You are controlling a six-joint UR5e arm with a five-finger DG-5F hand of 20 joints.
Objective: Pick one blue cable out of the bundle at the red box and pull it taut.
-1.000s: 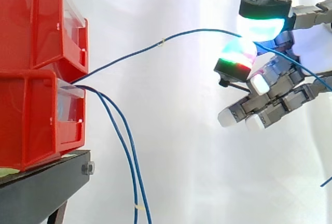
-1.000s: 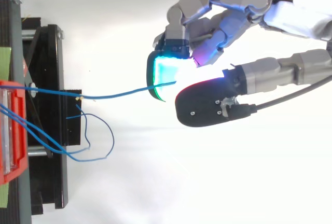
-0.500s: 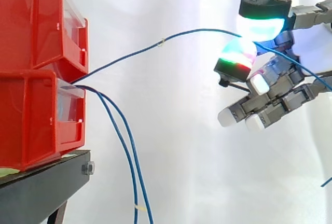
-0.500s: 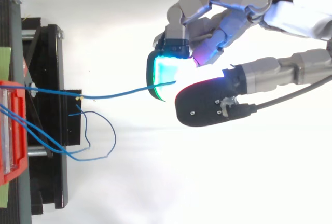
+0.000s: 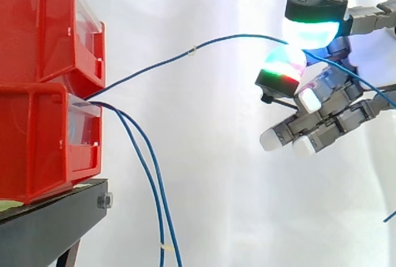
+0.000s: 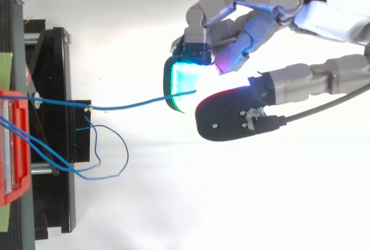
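Observation:
Two stacked red bins (image 5: 43,81) stand on a black stand at the left. Three blue cables come out at the lower bin's front. One blue cable (image 5: 185,55) rises in a shallow arc to the right and runs between two glowing fingertip pads (image 5: 309,32) of the hand (image 5: 334,94), which pinches it; its free end trails down past the right edge. From above, this cable (image 6: 133,105) runs from the red bin (image 6: 11,146) into the hand (image 6: 254,30). The other two cables (image 5: 154,199) hang slack downward.
The black stand (image 5: 49,224) carries the bins. In the top view the slack cables loop (image 6: 110,151) beside the black stand (image 6: 55,128). A white curtain lies behind everything, with free room between bins and hand.
The hand and held cable stay still. The loose loop of the slack cables sways slightly in the top view.

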